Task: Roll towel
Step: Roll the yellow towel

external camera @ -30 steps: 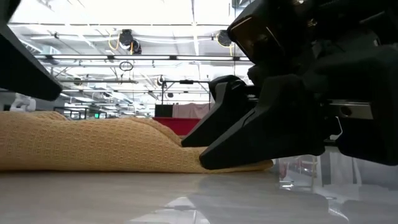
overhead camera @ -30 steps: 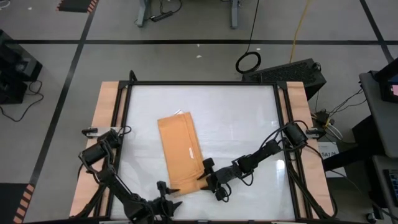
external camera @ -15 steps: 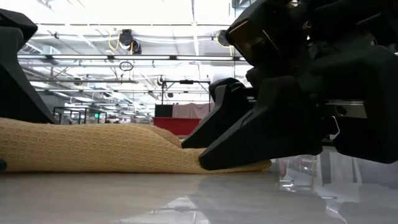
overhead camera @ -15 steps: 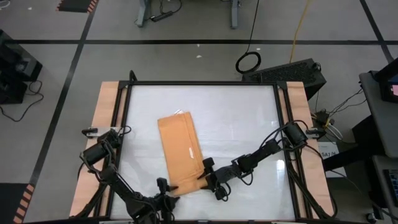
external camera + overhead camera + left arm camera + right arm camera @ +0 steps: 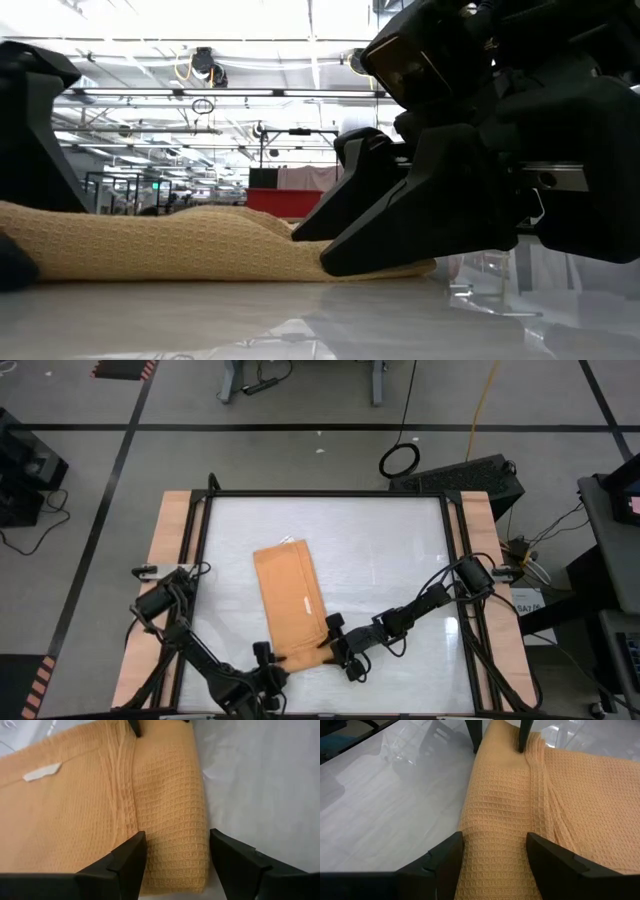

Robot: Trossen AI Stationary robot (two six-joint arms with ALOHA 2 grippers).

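Towel (image 5: 291, 603), orange-tan and folded into a long strip with a small white tag (image 5: 42, 771), lies flat on the white tabletop (image 5: 380, 550) just left of centre in the high view. At its lower left corner in that view the left gripper (image 5: 266, 656) has its fingers (image 5: 122, 865) spread apart astride the corner, over the cloth but not clamped on it. At the lower right corner the right gripper (image 5: 334, 642) likewise has its fingers (image 5: 445, 862) parted astride the towel's end.
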